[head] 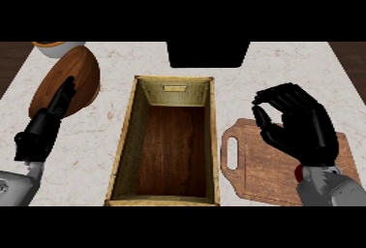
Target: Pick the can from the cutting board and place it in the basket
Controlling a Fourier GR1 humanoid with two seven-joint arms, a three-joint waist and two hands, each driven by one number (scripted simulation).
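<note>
Hovering over brown wooden cutting board (251,186), black right hand (304,131): it grips nothing; left hand (49,118) open; tag (175,88) on woven basket (122,145) unreadable.

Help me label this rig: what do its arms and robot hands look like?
Both forearms are grey, blocky shells: left forearm, right forearm. The left robot hand and right robot hand are black, with slim fingers and a thumb. No cables or sleeves show.

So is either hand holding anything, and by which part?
No: the right hand is curled empty above the cutting board, only a red sliver of the can showing under its wrist. The left hand is open, empty.
</note>
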